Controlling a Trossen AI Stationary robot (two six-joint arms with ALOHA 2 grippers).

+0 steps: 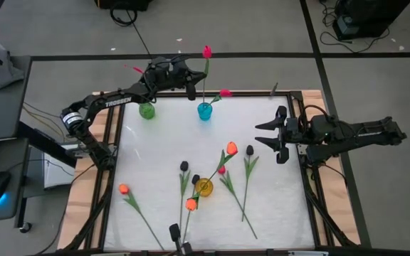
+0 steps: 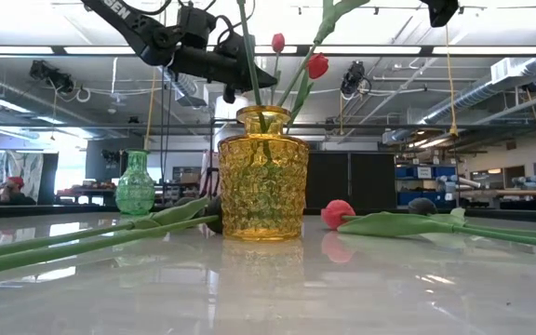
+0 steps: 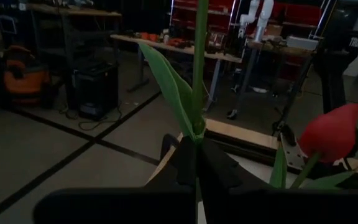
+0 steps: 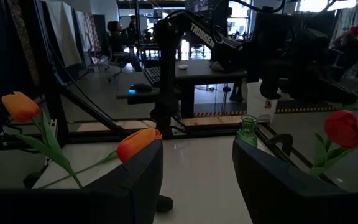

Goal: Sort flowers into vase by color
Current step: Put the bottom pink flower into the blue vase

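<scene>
My left gripper (image 1: 192, 88) is shut on the stem of a pink-red tulip (image 1: 207, 52), which stands upright over the blue vase (image 1: 204, 111). A second pink-red tulip (image 1: 225, 92) stands in that vase and also shows in the left wrist view (image 3: 331, 133). The green vase (image 1: 146, 110) stands beside the blue one. The yellow vase (image 1: 203, 187) at the table's middle holds an orange tulip (image 1: 231, 148). Black (image 1: 184, 166), orange (image 1: 123, 189) and pink-red (image 1: 221, 171) tulips lie on the table. My right gripper (image 1: 279, 136) is open and empty at the table's right side. My left gripper pinches the tulip's green stem (image 3: 197, 134) between its two fingers, just below where a leaf joins it. The fingers lie level, across the upright stem. The bud is high above the fingers, and the stem's lower end reaches down toward the blue vase's mouth; whether it is inside, I cannot tell.
In the low view the yellow vase (image 2: 261, 172) stands in front, with the green vase (image 2: 135, 183) behind it to the left. Stems and leaves (image 2: 82, 237) lie across the near table. Wooden rails (image 1: 312, 178) border the white table top. A person sits in the room beyond.
</scene>
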